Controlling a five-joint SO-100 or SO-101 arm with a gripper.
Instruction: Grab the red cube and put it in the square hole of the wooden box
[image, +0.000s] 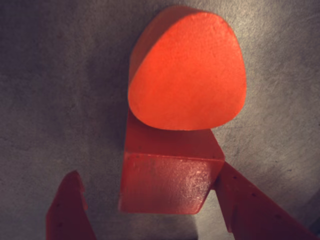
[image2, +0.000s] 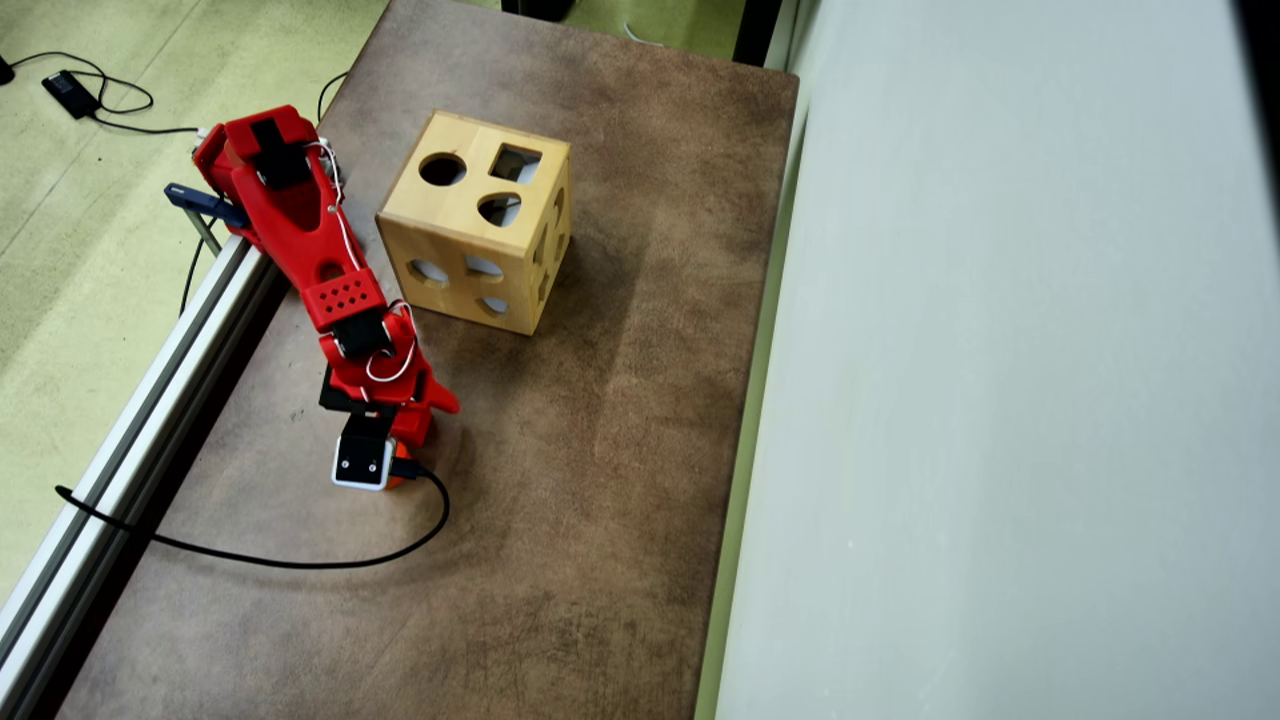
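Observation:
In the wrist view the red cube (image: 167, 182) sits on the brown-grey mat between my red gripper's (image: 148, 170) fingers. The right finger (image: 245, 200) touches the cube's right edge; the left finger (image: 67, 210) stands apart from it, so the jaws are open. A red-orange rounded-triangle block (image: 187, 70) rests right behind the cube and overlaps its far edge. In the overhead view the wooden box (image2: 470, 240) stands at the table's far end, its square hole (image2: 515, 162) on the top face. The arm (image2: 330, 270) and wrist camera (image2: 362, 458) hide the cube and the jaws there.
The box's top also has a round hole (image2: 442, 168) and a rounded hole (image2: 498, 208). A black cable (image2: 300, 558) curves over the mat below the gripper. A metal rail (image2: 150, 400) runs along the table's left edge, and a pale wall (image2: 1000, 400) bounds the right.

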